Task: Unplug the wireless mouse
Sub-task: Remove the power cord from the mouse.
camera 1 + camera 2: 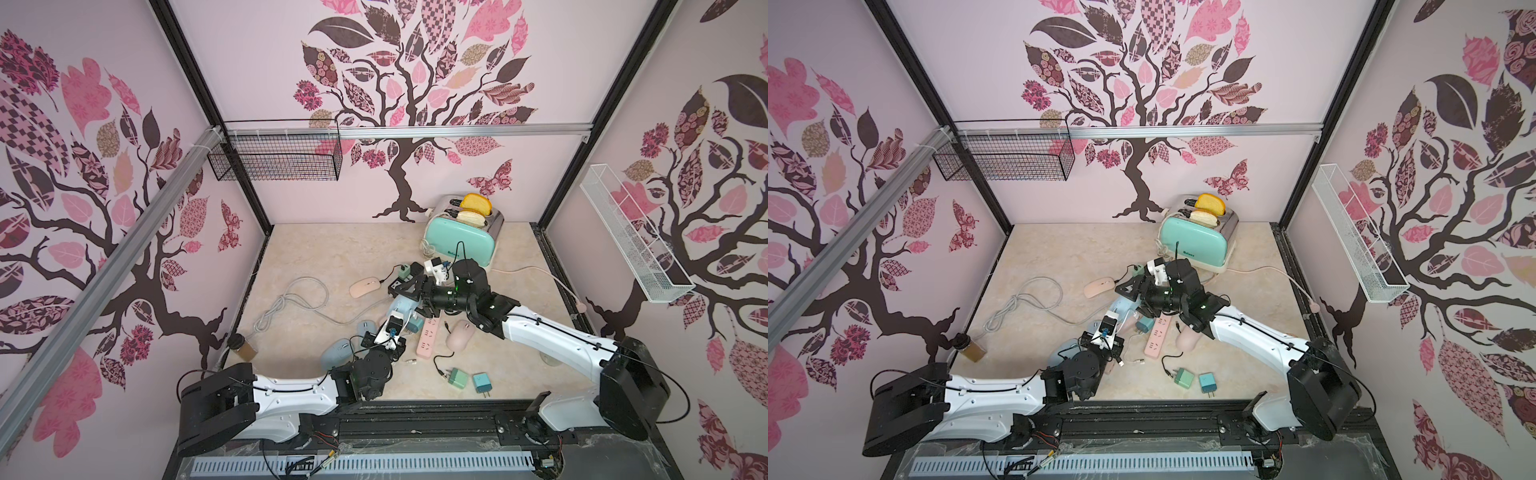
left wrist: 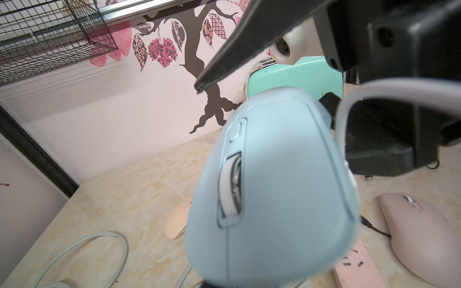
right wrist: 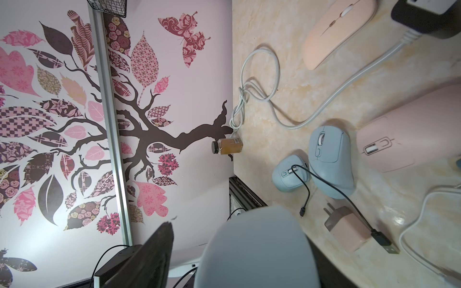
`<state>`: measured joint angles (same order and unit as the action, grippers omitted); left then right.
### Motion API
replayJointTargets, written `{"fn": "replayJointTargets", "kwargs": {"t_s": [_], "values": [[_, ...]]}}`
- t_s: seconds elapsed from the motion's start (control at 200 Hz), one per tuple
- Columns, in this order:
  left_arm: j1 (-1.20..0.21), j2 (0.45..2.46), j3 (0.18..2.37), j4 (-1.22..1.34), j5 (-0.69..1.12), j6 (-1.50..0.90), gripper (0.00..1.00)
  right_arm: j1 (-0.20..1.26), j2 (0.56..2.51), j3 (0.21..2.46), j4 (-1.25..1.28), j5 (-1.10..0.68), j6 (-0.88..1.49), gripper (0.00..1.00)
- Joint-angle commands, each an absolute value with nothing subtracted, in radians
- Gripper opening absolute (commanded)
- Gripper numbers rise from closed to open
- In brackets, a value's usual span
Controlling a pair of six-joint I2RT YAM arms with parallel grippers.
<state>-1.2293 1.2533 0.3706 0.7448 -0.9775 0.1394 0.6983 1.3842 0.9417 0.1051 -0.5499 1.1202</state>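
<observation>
The left hand is clenched on the blue mouse, which is held up over the middle of the surface. The right hand is released, its fingers either side of the mouse's far end, where a pale cable loops. The step in hand looks like reaching for the mouse body with the right hand; next, close on it and free the left hand for the cable.
</observation>
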Motion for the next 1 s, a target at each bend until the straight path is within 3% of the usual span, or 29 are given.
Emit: {"fn": "replayJointTargets", "kwargs": {"t_s": [0.0,0.045,0.13,0.24,0.335,0.37,0.42,0.605,0.73,0.835,0.995], "values": [[-1.233,1.291,0.407,0.751,-0.980,0.130,0.00,0.723,1.374,0.973,0.117,-0.568,1.112,0.73],[-1.233,1.301,0.416,0.748,-0.978,0.131,0.00,0.730,1.377,0.973,0.109,-0.562,1.104,0.69],[-1.232,1.303,0.427,0.727,-0.970,0.119,0.00,0.730,1.375,0.969,0.101,-0.550,1.092,0.51],[-1.233,1.285,0.444,0.664,-0.955,0.085,0.00,0.727,1.368,0.974,0.071,-0.525,1.065,0.36],[-1.233,1.236,0.458,0.560,-0.920,0.017,0.40,0.705,1.362,0.983,0.051,-0.508,1.034,0.30],[-1.232,1.204,0.459,0.507,-0.906,-0.019,0.49,0.690,1.357,0.991,0.027,-0.499,1.012,0.29],[-1.232,1.152,0.459,0.430,-0.872,-0.068,0.53,0.663,1.347,1.000,0.008,-0.484,0.961,0.27],[-1.213,0.922,0.419,0.215,-0.707,-0.291,0.59,0.560,1.301,0.998,-0.029,-0.448,0.800,0.23],[-0.970,0.800,0.381,0.253,-0.142,-0.491,0.59,0.560,1.299,0.975,0.022,-0.475,0.812,0.23],[-0.784,0.783,0.379,0.323,0.174,-0.598,0.58,0.560,1.297,0.969,0.045,-0.478,0.817,0.23],[-0.758,0.858,0.474,0.021,-0.020,-0.571,0.52,0.552,1.274,1.046,-0.129,-0.370,0.692,0.23]]}}
